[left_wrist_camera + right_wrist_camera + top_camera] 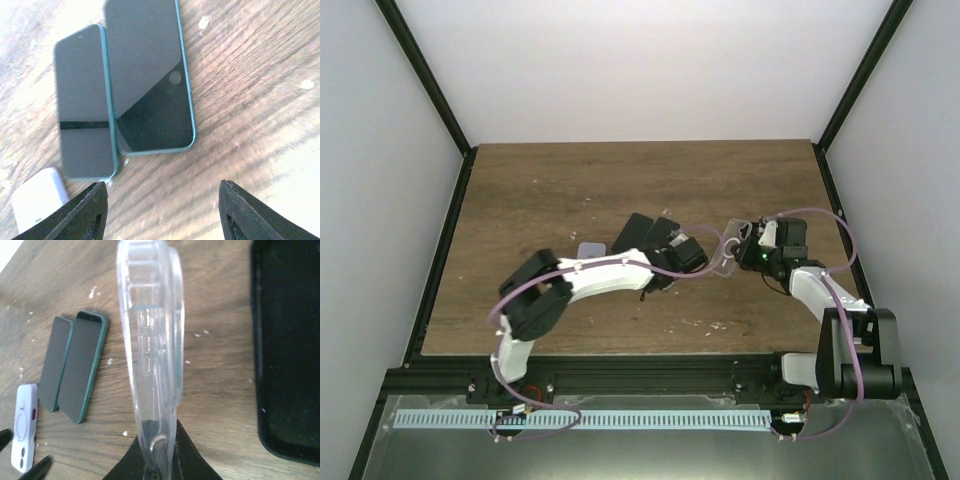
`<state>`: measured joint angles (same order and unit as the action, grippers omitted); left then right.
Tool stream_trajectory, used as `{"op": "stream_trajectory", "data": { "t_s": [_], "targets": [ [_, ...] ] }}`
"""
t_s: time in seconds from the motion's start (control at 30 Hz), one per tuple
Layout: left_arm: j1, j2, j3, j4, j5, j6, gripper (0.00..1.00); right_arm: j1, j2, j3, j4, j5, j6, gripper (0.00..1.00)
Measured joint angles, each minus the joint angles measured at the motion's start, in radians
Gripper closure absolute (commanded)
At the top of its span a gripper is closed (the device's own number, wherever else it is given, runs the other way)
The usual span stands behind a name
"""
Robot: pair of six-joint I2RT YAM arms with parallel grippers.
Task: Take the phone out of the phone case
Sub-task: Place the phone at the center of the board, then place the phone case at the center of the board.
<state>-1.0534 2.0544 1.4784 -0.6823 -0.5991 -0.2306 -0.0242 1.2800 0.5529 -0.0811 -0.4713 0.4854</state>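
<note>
Two dark-screened phones with green edges lie flat side by side on the wood table, the nearer phone partly overlapping the other phone; both also show in the right wrist view, as phone and phone. My left gripper hovers just short of them, open, with only bare table between its fingers. The clear phone case is empty and stands edge-on, lifted off the table. My right gripper is shut on its lower end. From above, the case hangs at the right gripper.
A small white case-like piece lies beside my left finger, seen also as the white piece. A flat black object with a raised rim lies to the right of the clear case. Black frame rails border the table.
</note>
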Motion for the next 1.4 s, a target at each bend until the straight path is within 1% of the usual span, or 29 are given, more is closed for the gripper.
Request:
{"op": "stream_trajectory", "data": {
  "t_s": [0.1,0.17,0.27,0.37,0.43,0.57,0.77,0.9,1.13,1.23,1.4],
  "targets": [
    [0.000,-0.163,-0.063,-0.007,0.044,0.002,0.38,0.000,0.013,0.063,-0.056,-0.056,-0.121,0.99],
    [0.000,-0.277,-0.092,-0.011,0.066,0.002,0.38,0.000,0.061,0.155,-0.119,-0.112,-0.218,0.95],
    [0.000,-0.420,-0.120,-0.015,0.093,0.006,0.38,-0.001,0.196,0.351,-0.249,-0.185,-0.351,0.91],
    [0.000,-0.533,-0.159,-0.019,0.124,0.018,0.36,-0.001,0.326,0.495,-0.363,-0.219,-0.446,0.90],
    [0.000,-0.594,-0.197,-0.023,0.137,0.026,0.34,-0.001,0.406,0.549,-0.430,-0.226,-0.496,0.90],
    [0.001,-0.701,-0.307,-0.022,0.146,0.036,0.32,-0.001,0.493,0.558,-0.539,-0.191,-0.547,0.89],
    [0.017,-0.785,-0.420,-0.008,0.138,0.051,0.30,-0.026,0.507,0.560,-0.611,-0.105,-0.574,0.92],
    [0.022,-0.806,-0.455,0.001,0.117,0.053,0.31,-0.104,0.509,0.570,-0.647,-0.071,-0.582,0.92],
    [0.022,-0.820,-0.456,0.007,0.105,0.053,0.30,-0.253,0.510,0.612,-0.698,-0.021,-0.626,0.93],
    [0.022,-0.849,-0.460,0.013,0.103,0.053,0.29,-0.277,0.506,0.631,-0.706,-0.026,-0.663,0.93],
    [0.022,-0.872,-0.463,0.022,0.096,0.053,0.29,-0.271,0.482,0.642,-0.753,-0.118,-0.738,0.91]
  ]
}}
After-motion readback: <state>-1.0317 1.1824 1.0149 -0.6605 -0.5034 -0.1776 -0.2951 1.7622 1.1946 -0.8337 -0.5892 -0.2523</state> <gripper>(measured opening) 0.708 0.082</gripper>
